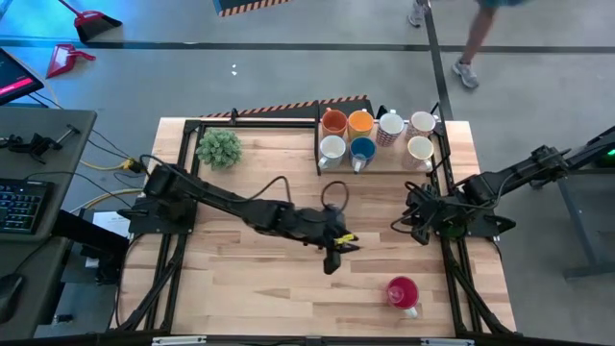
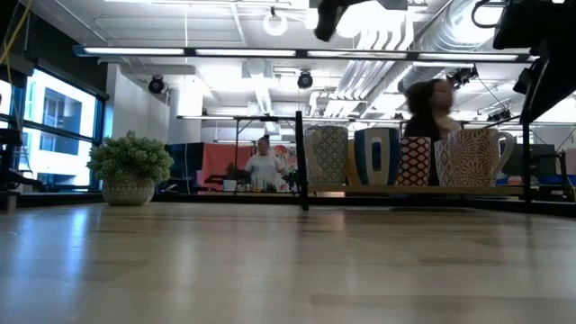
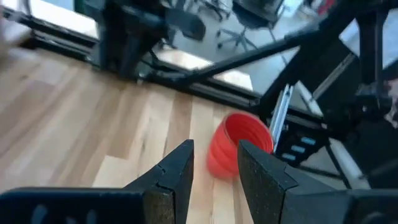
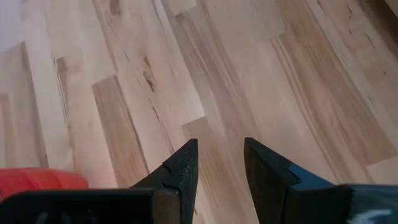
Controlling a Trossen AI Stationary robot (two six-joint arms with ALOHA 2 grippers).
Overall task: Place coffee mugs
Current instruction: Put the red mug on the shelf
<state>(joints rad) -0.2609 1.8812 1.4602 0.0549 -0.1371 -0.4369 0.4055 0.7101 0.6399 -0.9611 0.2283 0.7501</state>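
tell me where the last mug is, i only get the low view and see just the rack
Observer: The red mug sits alone near the table's front edge, on the right side.
Operator: any gripper on it
Observer: No. The left gripper hangs open and empty mid-table, pointing towards it.
Operator: and the right one
Observer: The right gripper is open and empty too, over bare wood between the mug and the rack.
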